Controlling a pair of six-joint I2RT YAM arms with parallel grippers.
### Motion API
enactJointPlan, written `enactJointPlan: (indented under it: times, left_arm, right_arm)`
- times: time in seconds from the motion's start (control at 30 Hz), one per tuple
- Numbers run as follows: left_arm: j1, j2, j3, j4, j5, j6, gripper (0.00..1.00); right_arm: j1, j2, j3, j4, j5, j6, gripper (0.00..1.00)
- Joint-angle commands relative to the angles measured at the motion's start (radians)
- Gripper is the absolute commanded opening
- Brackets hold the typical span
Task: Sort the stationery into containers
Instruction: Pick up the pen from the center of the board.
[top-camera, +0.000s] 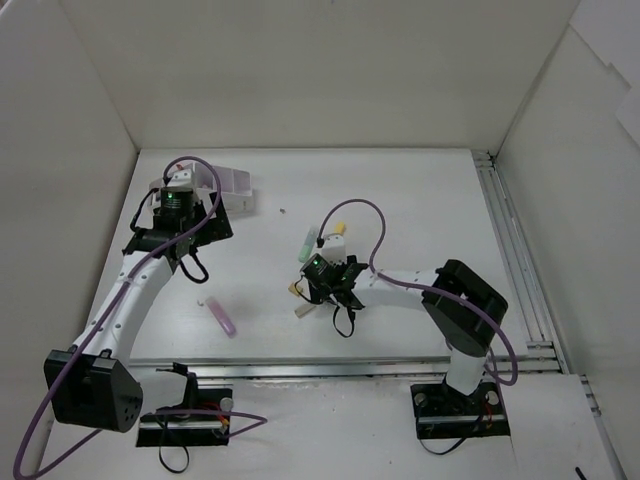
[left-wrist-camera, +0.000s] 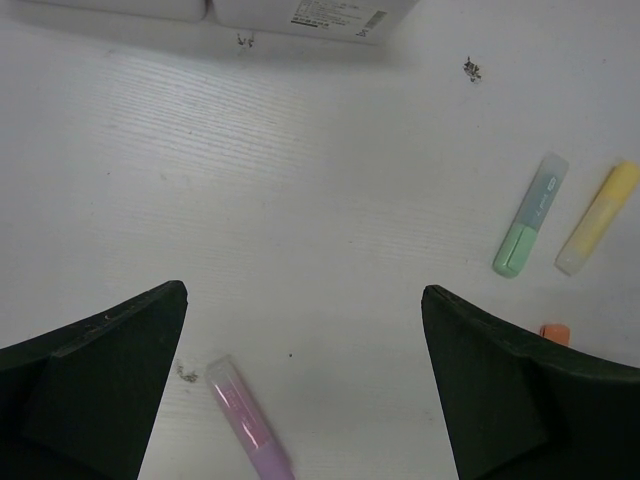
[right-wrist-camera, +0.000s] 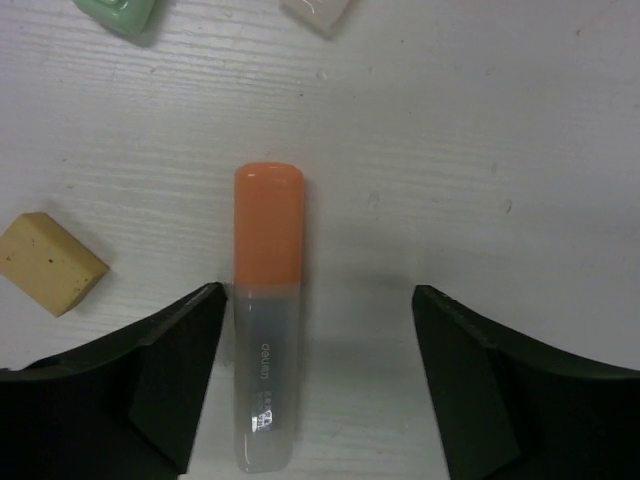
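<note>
I'm straddling the orange marker (right-wrist-camera: 268, 315) with my right gripper (right-wrist-camera: 317, 292), jaws apart, not gripping. Probably light, stiff, slick; aiming mid-barrel.

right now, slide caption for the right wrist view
Right gripper open over an orange-capped marker lying between its jaws, tan eraser block to one side

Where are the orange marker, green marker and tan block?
orange marker (right-wrist-camera: 268, 318), right wrist view, on its clear part.
green marker (left-wrist-camera: 531, 216), left wrist view, on its middle.
tan block (right-wrist-camera: 47, 262), right wrist view, on its top face.
</note>
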Motion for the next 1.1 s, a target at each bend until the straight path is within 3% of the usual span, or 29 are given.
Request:
enactJointPlan:
  times: [0.0, 0.03, 0.07, 0.17, 0.3, 0.37, 0.43, 0.57, 0.67, 0.87, 1.07]
  left_arm:
    - [-0.005, -0.043, 0.007, 0.038, -0.025, 0.002, 1.00]
    - [-0.005, -0.048, 0.002, 0.040, -0.025, 0.003, 0.99]
    - [-0.005, -0.049, 0.001, 0.044, -0.016, 0.002, 0.99]
    - [-0.005, -0.054, -0.010, 0.066, 0.065, 0.017, 1.00]
    - [-0.005, -0.054, -0.042, 0.130, 0.236, 0.048, 1.00]
    - [-0.005, -0.045, -0.056, 0.191, 0.393, 0.062, 0.99]
    - [-0.016, -0.036, -0.071, 0.258, 0.531, 0.054, 0.99]
    - [-0.092, 0.016, -0.088, 0.342, 0.656, 0.025, 0.99]
    - [-0.197, 0.041, -0.091, 0.381, 0.600, -0.003, 0.99]
    - [-0.335, 0.087, -0.064, 0.443, 0.508, -0.049, 0.99]
    - [-0.382, 0.126, -0.085, 0.546, 0.544, -0.069, 0.76]
  right_arm:
    - [0.017, 0.007, 0.005, -0.017, 0.046, 0.056, 0.67]
    - [0.019, 0.007, -0.004, -0.017, 0.043, 0.061, 0.62]
    - [0.020, 0.001, -0.010, -0.017, 0.041, 0.066, 0.47]
    - [0.026, -0.034, -0.033, -0.017, 0.043, 0.047, 0.26]
    - [0.039, -0.131, -0.086, 0.027, 0.058, -0.063, 0.10]
    - [0.040, -0.215, -0.138, 0.087, 0.035, -0.126, 0.03]
    - [0.040, -0.316, -0.191, 0.222, -0.044, -0.253, 0.00]
    - [0.040, -0.468, -0.336, 0.487, -0.219, -0.420, 0.01]
    - [0.043, -0.516, -0.337, 0.512, -0.290, -0.485, 0.01]
    - [0.052, -0.553, -0.334, 0.588, -0.266, -0.516, 0.01]
    - [0.049, -0.608, -0.361, 0.694, -0.220, -0.510, 0.01]
